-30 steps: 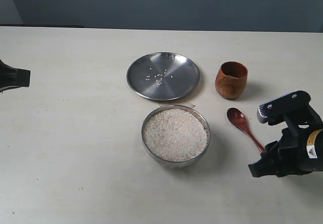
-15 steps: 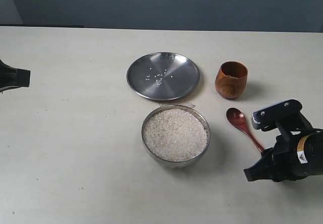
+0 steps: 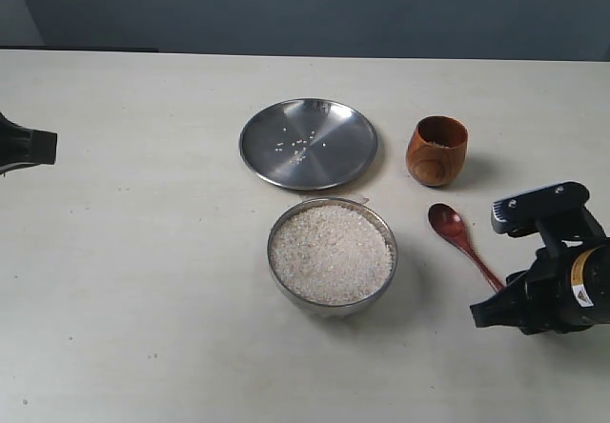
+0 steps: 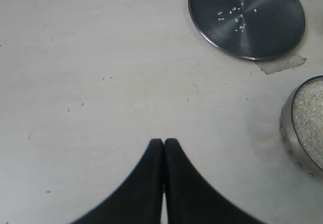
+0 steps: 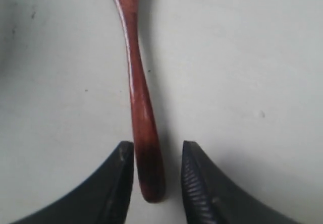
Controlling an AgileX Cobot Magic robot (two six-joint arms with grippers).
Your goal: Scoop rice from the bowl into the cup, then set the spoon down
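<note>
Wooden and dark red, the spoon point(image 3: 463, 244) lies on the worktop point(image 3: 143, 251) right of the bowl point(image 3: 334, 306) of rice point(image 3: 331, 251), nearer than the cup point(image 3: 437, 151). Its handle end sits between the parted, unclamped jaws of the right pincer point(image 5: 157, 178). At far left the left pincer point(image 4: 164, 148) is closed.

Blk R claw point(image 5: 157, 157), yellow label point(image 3: 579, 288)
</note>
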